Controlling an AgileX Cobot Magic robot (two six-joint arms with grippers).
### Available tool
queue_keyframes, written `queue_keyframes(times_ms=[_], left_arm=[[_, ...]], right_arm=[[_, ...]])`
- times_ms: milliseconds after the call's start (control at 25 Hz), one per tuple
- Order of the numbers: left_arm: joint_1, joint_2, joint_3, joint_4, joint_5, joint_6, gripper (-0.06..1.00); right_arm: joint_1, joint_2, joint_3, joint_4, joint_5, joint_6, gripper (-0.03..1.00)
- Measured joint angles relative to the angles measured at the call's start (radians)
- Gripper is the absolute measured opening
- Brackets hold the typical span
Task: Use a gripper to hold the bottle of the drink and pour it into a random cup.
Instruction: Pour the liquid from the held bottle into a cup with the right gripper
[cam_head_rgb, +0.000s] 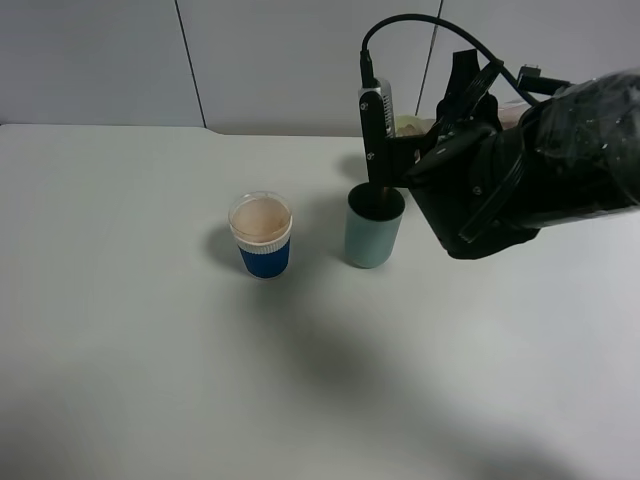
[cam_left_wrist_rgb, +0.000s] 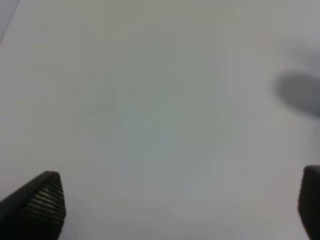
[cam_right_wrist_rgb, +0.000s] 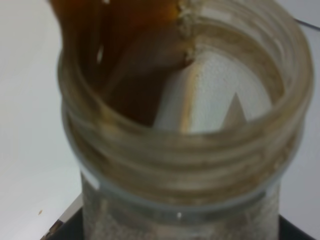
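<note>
My right gripper (cam_head_rgb: 432, 158) is shut on the bottle (cam_right_wrist_rgb: 185, 145) and holds it tilted just above and behind the teal cup (cam_head_rgb: 373, 232). The right wrist view looks at the bottle's wide capless neck from close up. The dark brown drink (cam_right_wrist_rgb: 120, 55) lies against one side of the bottle, inside near the neck. In the exterior view the black arm hides the bottle. The teal cup stands upright on the table with a dark inside. My left gripper (cam_left_wrist_rgb: 182, 210) is open and empty over bare table, outside the exterior view.
A blue-and-white cup (cam_head_rgb: 262, 236) with a peach inside stands left of the teal cup. A pale yellow-green tumbler (cam_head_rgb: 408, 125) peeks out behind the right arm. The white table (cam_head_rgb: 150, 330) runs back to a grey wall.
</note>
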Motion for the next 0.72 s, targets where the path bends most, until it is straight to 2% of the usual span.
queue_keyframes(times_ms=[720], left_arm=[[0.0,0.0,0.0,0.0,0.0,0.0,0.93]], right_arm=[[0.0,0.0,0.0,-0.003,0.023,-0.054,0.38]])
